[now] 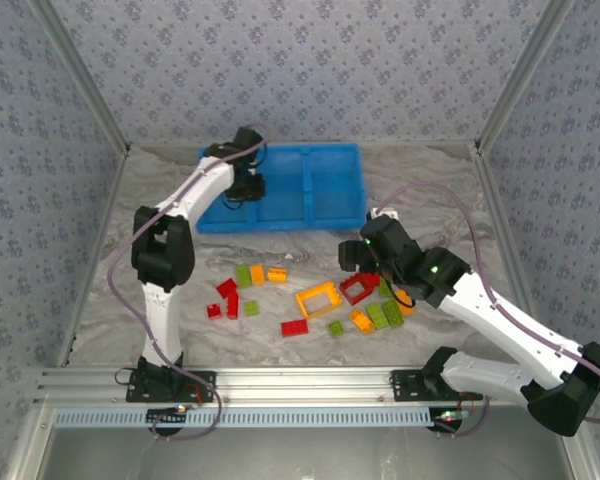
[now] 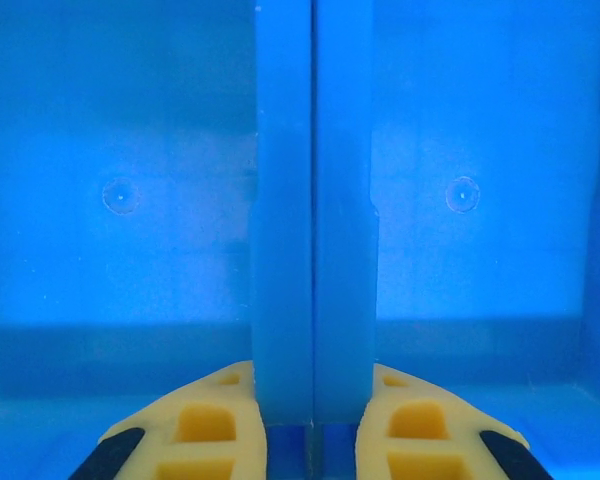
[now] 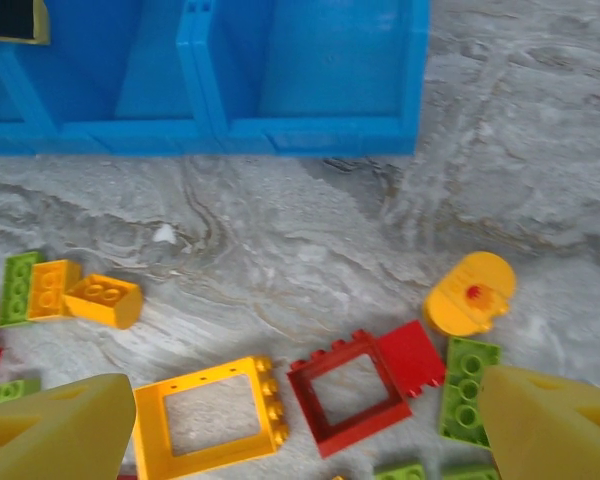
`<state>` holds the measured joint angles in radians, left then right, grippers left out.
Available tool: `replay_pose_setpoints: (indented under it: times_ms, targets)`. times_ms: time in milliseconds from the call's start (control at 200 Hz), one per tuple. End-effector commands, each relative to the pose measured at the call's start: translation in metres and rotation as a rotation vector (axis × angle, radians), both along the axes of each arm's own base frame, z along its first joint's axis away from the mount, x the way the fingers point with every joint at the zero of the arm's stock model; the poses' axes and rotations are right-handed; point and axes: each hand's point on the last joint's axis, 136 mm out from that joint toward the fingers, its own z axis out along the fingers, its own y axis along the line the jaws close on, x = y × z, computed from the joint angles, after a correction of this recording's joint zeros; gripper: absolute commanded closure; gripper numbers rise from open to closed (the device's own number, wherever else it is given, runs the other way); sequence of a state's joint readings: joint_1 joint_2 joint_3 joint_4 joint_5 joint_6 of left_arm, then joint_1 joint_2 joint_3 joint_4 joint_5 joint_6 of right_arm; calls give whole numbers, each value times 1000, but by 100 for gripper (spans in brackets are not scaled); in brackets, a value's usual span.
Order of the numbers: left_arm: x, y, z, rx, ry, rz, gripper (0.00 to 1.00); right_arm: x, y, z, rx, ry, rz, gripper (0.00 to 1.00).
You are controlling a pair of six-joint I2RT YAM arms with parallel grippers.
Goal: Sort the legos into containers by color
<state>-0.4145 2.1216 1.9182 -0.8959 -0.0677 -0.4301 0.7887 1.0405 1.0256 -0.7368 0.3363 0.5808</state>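
— A marbled grey table [image 1: 280, 245] lies under everything, with patterned blue-grey walls behind. From above we see the blue tray [image 1: 330, 190] in the upper middle. The legos [image 1: 310, 300] are scattered loose on the table below it, around centre frame.

— The left gripper [image 1: 248, 188] hangs over the tray's left part. Its wrist view gives us what the overhead cannot: smooth glossy plastic and a divider wall [image 2: 315, 200] running down the middle. The yellow fingers [image 2: 195, 435] are either side of that wall, with no brick between them. We cannot tell whether they touch it.

— The right gripper [image 1: 358, 258] sits just right of centre, above the pile. At the wrist its fingers [image 3: 555, 425] stand wide apart in the lower corners, holding nothing.

— There we can make out studs. An orange open frame [image 3: 215, 415] lies beside a red frame [image 3: 345, 392], and a flat red plate [image 3: 412, 355] touches the red one. To the right are a round orange piece [image 3: 470, 293] and a green brick [image 3: 467, 388].
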Motion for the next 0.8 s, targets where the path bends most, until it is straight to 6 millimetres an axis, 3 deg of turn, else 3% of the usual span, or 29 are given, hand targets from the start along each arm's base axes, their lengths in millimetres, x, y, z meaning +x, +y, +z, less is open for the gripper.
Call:
replay_pose_setpoints:
  times_ms: [0, 285, 540, 795]
  targets:
    - [7, -51, 40, -154, -87, 25, 100, -6, -29, 3, -47, 16, -115, 9]
    - [-5, -97, 36, -216, -89, 39, 100, -14, -60, -15, -75, 96, -259, 10]
    - [-3, -106, 28, -241, -94, 59, 100, -9, -71, -40, -3, 189, -324, 10]
    - [7, -106, 37, -167, -121, -43, 100, 8, -80, -68, 35, 267, -389, 10]
